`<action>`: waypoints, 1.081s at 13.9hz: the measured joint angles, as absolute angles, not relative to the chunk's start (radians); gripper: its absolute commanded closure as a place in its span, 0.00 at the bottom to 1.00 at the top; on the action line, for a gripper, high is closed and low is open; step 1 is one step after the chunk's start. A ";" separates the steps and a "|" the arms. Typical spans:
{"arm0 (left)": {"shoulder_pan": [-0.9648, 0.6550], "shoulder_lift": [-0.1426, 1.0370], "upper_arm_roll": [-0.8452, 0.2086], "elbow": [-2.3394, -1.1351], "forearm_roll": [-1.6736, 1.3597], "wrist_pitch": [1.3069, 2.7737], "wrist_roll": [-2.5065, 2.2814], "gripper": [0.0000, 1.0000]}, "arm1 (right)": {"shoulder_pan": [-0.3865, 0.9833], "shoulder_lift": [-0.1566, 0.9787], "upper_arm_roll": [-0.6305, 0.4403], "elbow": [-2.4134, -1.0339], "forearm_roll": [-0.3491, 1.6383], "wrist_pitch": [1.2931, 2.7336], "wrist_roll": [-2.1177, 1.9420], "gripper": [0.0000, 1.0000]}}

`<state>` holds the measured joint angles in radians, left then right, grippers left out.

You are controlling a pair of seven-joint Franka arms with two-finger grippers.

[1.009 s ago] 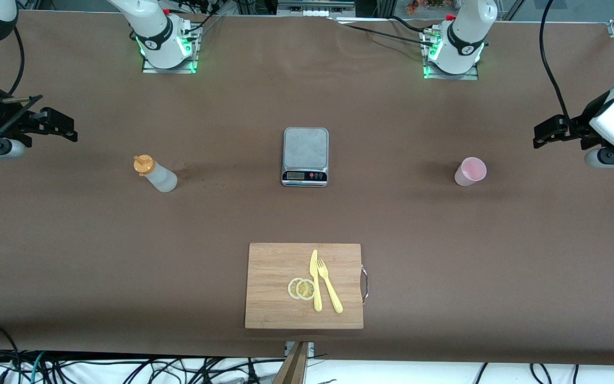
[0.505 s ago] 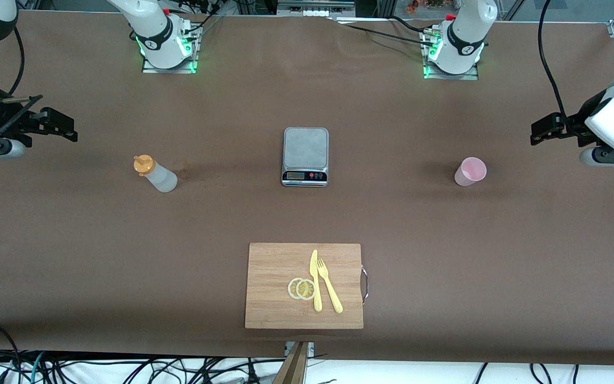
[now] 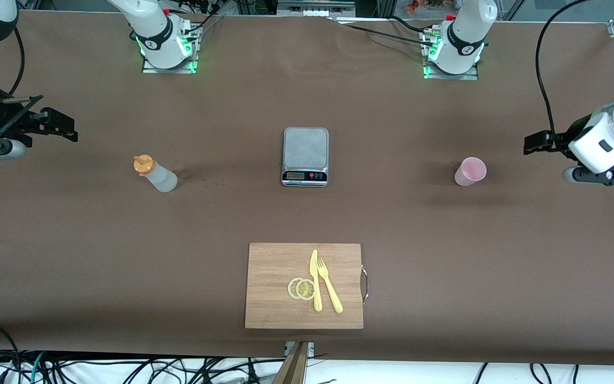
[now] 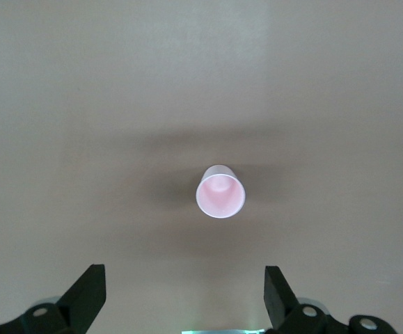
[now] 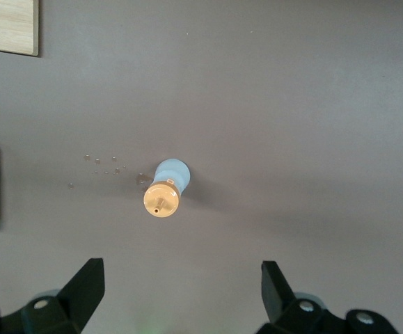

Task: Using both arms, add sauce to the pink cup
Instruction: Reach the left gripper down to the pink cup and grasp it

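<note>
- My left claw (image 3: 535, 144) hangs over bare tabletop (image 3: 445, 256) at the left arm's end, fingers spread wide and holding nothing; the pink cup (image 3: 470, 172) stands upright near it, well apart from the fingers.
- My right claw (image 3: 64, 128) hangs at the right arm's end, likewise wide open and empty, with the squeeze bottle (image 3: 156, 174) standing upright nearby, its orange cap (image 5: 161, 200) on.
- The cup looks light and tapered: if one finger reaches it first, I judge it will skid or tip rather than be gripped.
- The bottle is soft: too hard a pinch could spurt sauce early, onto the tabletop, where droplets (image 5: 100, 167) already lie beside the bottle.
- The grey scale (image 3: 305, 156) sits between the two things. Bringing them together there, my arms could crowd one another, or the nozzle could miss the narrow cup mouth.
</note>
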<state>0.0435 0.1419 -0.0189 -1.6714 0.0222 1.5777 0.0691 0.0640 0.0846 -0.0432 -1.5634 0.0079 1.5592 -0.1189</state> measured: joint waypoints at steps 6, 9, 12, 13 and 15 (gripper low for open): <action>0.057 0.127 -0.026 -2.028 0.022 1.883 0.096 0.00 | 0.064 0.085 -0.043 -1.564 0.008 1.561 -0.119 0.00; 0.056 0.119 -0.030 -2.221 0.022 2.112 0.105 0.00 | 0.064 0.085 -0.043 -1.564 0.008 1.561 -0.119 0.00; 0.055 0.121 -0.039 -2.349 0.022 2.281 0.105 0.00 | 0.064 0.085 -0.043 -1.564 0.008 1.562 -0.119 0.00; 0.055 0.128 -0.039 -2.369 0.023 2.313 0.106 0.00 | 0.064 0.085 -0.043 -1.564 0.008 1.562 -0.119 0.00; 0.055 0.151 -0.039 -2.383 0.043 2.368 0.108 0.00 | 0.064 0.085 -0.043 -1.565 0.008 1.562 -0.119 0.00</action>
